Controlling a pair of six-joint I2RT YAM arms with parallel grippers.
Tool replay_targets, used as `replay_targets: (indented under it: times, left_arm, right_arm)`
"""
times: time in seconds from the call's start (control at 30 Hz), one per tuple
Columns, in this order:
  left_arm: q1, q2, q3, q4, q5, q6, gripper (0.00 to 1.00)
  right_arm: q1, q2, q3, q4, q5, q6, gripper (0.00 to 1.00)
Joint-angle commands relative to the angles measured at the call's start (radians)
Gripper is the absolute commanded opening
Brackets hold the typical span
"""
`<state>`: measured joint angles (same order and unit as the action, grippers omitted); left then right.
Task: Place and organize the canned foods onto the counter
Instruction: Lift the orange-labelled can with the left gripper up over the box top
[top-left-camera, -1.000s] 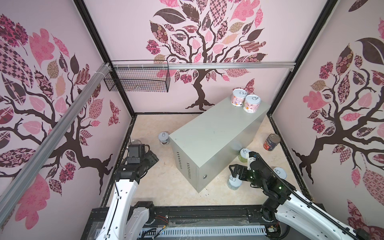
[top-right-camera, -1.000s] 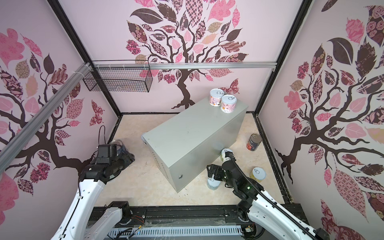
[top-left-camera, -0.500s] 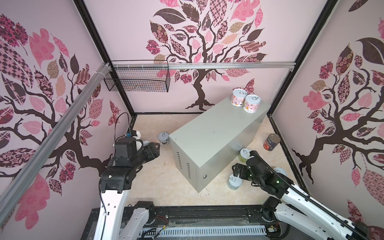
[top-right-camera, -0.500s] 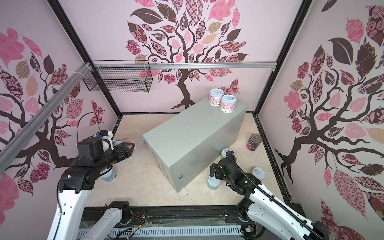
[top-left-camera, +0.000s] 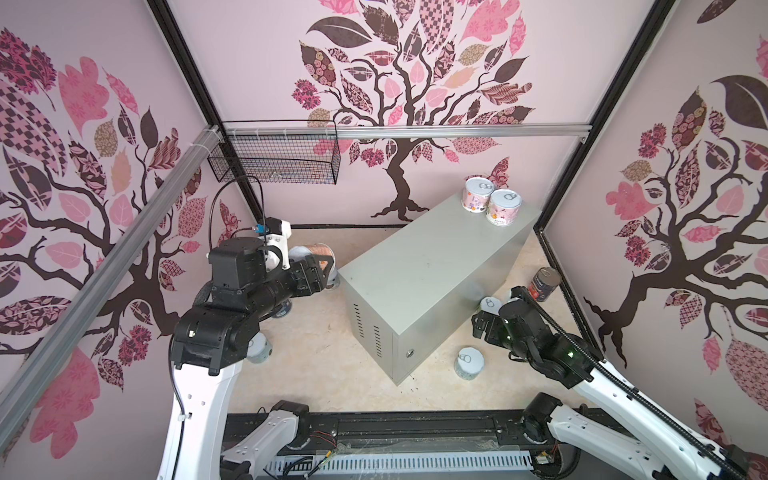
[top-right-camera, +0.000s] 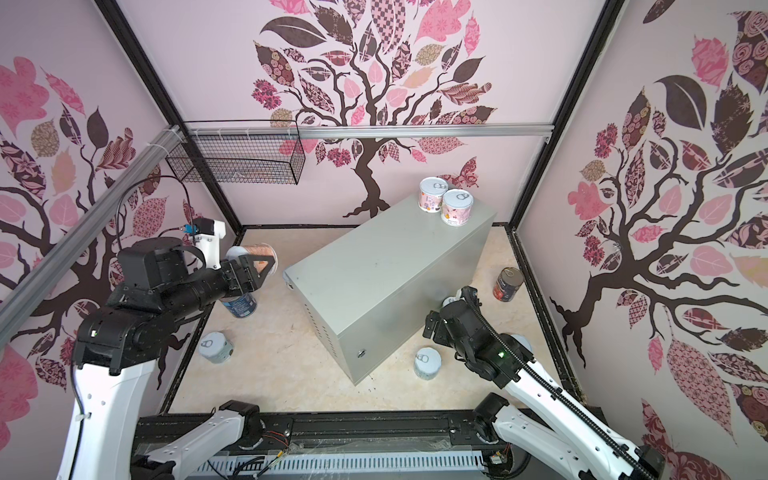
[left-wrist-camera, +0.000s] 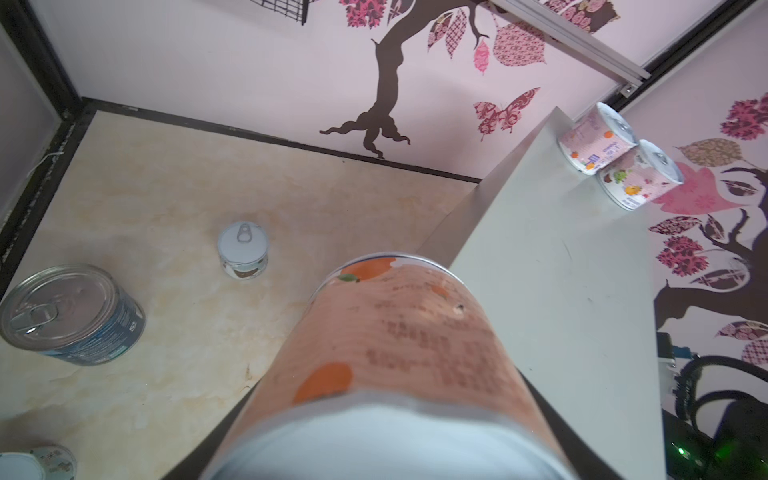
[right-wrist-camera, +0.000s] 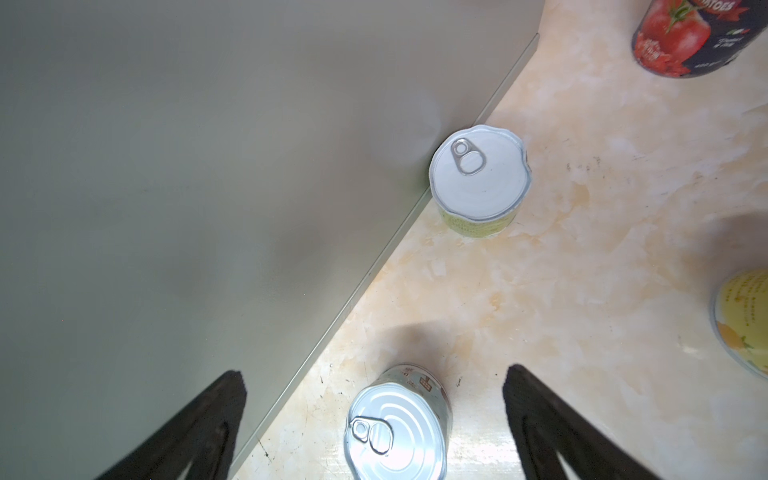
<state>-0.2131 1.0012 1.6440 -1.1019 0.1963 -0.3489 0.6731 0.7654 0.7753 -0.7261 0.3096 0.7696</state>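
My left gripper (top-right-camera: 264, 266) is clamped on the orange-label can (left-wrist-camera: 395, 332), tipped sideways and lifted off the floor (top-left-camera: 311, 374), I judge so it clears the edge of the grey table (top-left-camera: 428, 266) just ahead. Two pink cans (top-left-camera: 478, 197) stand at the table's far end, leaving room nearer. My right gripper (right-wrist-camera: 374, 374) hangs wide open above a silver-topped can (right-wrist-camera: 397, 424) on the floor, placed to straddle it.

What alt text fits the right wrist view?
The open right gripper hangs over a silver-lidded can standing on the beige floor beside the grey counter. A white-lidded can with a green label stands against the counter's wall. A tomato can and a yellow-labelled can are cut off at the picture's edges.
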Motion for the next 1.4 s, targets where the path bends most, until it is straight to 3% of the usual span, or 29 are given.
replay_targets:
  times: [0.0, 0.1, 0.23, 0.4, 0.5, 1.07, 1.37]
  left_arm:
    - [-0.011, 0.035, 0.122, 0.023, 0.097, 0.020, 0.59]
    - [-0.014, 0.080, 0.199, -0.009, 0.166, 0.033, 0.59]
    - [-0.084, 0.165, 0.285, -0.067, 0.066, 0.078, 0.59]
    - [-0.125, 0.283, 0.417, -0.131, 0.063, 0.085, 0.58]
    - [-0.205, 0.356, 0.495, -0.177, -0.034, 0.105, 0.58]
    - [-0.455, 0.598, 0.648, -0.257, -0.213, 0.090, 0.57]
    - [-0.523, 0.634, 0.688, -0.316, -0.290, 0.071, 0.59]
  right_arm:
    - [0.007, -0.016, 0.035, -0.032, 0.014, -0.035, 1.00]
    - [0.006, -0.023, 0.020, -0.012, -0.019, -0.051, 1.00]
    - [0.006, -0.035, 0.010, 0.024, -0.063, -0.089, 1.00]
    - [0.007, -0.045, 0.006, 0.061, -0.118, -0.154, 1.00]
    - [0.007, -0.053, -0.006, 0.084, -0.147, -0.179, 1.00]
    - [0.007, -0.056, -0.128, 0.235, -0.205, -0.273, 1.00]
    - [0.008, -0.075, -0.157, 0.264, -0.240, -0.293, 1.00]
